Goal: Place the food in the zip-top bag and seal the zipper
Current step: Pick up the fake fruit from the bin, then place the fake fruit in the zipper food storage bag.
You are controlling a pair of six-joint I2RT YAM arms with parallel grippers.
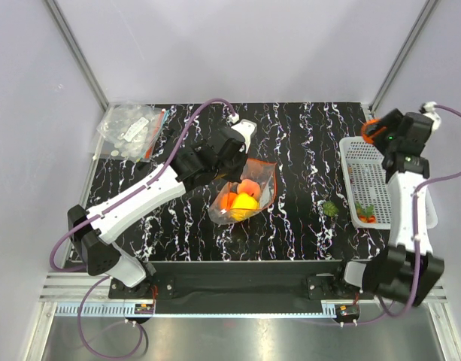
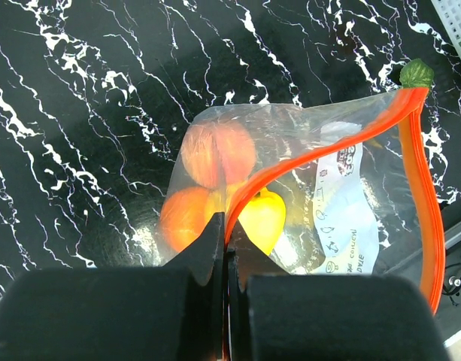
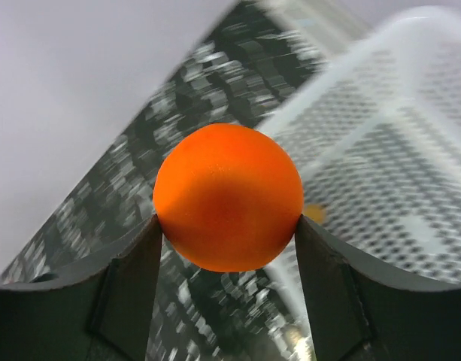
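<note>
The clear zip-top bag [image 1: 249,192] lies mid-table with a peach-pink, an orange and a yellow toy fruit inside. In the left wrist view the bag [image 2: 350,195] shows its white label and its red-orange zipper [image 2: 422,188], whose two strips stand apart. My left gripper [image 2: 226,241] is shut on one zipper strip at the bag's far end; it also shows in the top view [image 1: 234,150]. My right gripper [image 3: 228,226] is shut on an orange toy fruit [image 3: 228,197], held up above the white basket's far-left corner [image 1: 373,129].
A white mesh basket [image 1: 350,162] stands at the right with small orange and green pieces in it. A small green toy piece [image 1: 330,207] lies left of the basket. A clear packet [image 1: 132,129] lies at the far left corner.
</note>
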